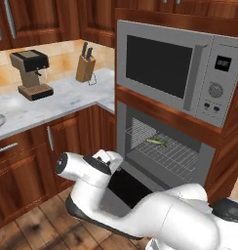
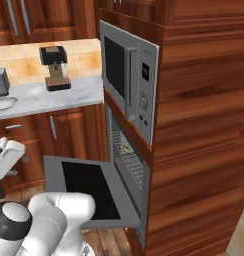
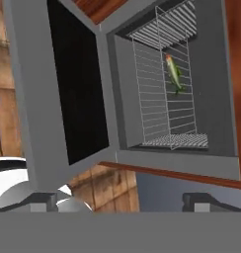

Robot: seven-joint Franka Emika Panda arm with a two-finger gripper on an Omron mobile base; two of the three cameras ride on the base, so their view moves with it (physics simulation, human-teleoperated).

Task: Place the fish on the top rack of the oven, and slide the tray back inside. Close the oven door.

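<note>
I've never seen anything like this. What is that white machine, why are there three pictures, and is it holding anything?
The white machine is a robot arm in a simulated kitchen. Two pictures come from cameras behind it, left and right; the third looks out from its hand, so it appears rolled sideways. Its two-finger gripper is open and holds nothing. The built-in grey steel oven has its drop-down door with black glass open. A small greenish fish lies on the upper silver wire rack. Above sits a grey microwave. On the pale marble counter stand a brown coffee machine and a wooden knife block.
</note>
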